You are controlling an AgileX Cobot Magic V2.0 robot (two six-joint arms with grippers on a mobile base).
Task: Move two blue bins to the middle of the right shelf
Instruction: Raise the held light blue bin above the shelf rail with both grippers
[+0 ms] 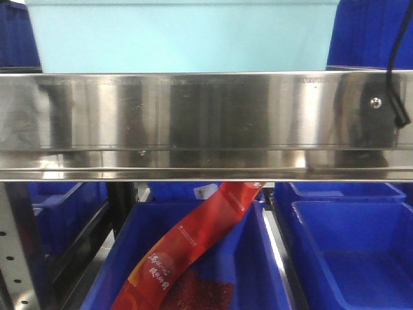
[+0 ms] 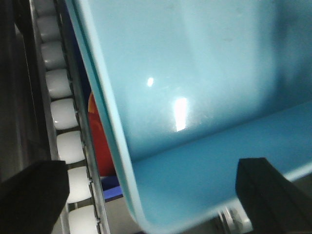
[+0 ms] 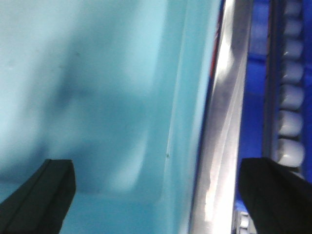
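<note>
A pale blue bin stands on the shelf level above the steel rail, filling the top of the front view. In the left wrist view the bin's rounded left corner and rim run down between the black fingers. My left gripper is open, one finger outside the wall and one over the bin's inside. In the right wrist view the bin's right wall runs between the fingers. My right gripper is open astride that wall and the steel edge. Neither gripper shows in the front view.
A polished steel shelf rail crosses the front view, with a black cable at its right. Dark blue bins flank the pale one. Below, more dark blue bins stand; one holds a red packet. White roller tracks line both sides.
</note>
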